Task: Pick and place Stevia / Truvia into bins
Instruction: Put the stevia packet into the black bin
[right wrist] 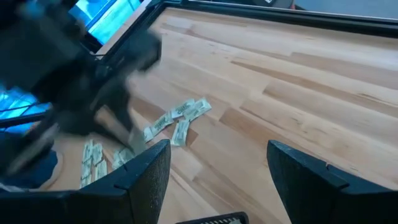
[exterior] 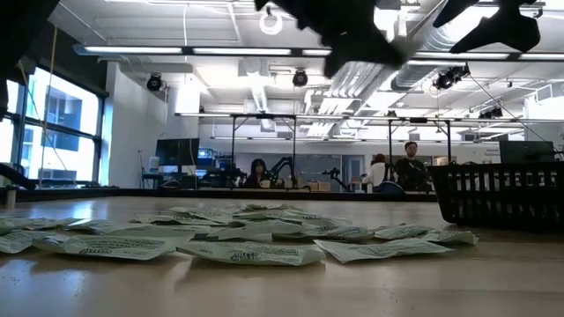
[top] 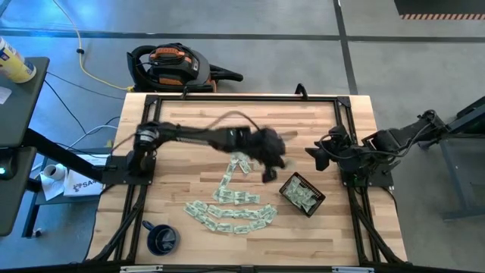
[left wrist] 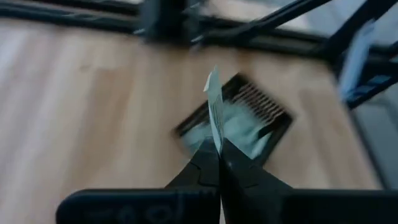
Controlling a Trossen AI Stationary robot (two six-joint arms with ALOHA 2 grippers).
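Observation:
Many pale green and white Stevia sachets [top: 231, 205] lie flat in a curved heap on the wooden table; they also show in the low view [exterior: 238, 233] and the right wrist view [right wrist: 177, 121]. The black gridded bin [top: 301, 195] stands to the right of the heap with several sachets inside [left wrist: 239, 121]. My left gripper [top: 269, 171], blurred, hangs above the table between heap and bin, shut on one sachet [left wrist: 214, 106]. My right gripper [top: 317, 155] waits open near the right edge, with nothing between its fingers [right wrist: 217, 168]. My left gripper pinches one sachet by its near end [left wrist: 217, 138] between its two fingertips. The sachet stands edge-on, sticks out past the fingertips toward the bin, and is lifted clear of the table. The fingers slant downward from the table's left.
A dark blue mug [top: 161, 239] stands near the front left corner. A black frame rail [top: 242, 97] runs along the table's far edge and down both sides. An orange and black machine [top: 170, 67] sits on the floor beyond the far edge.

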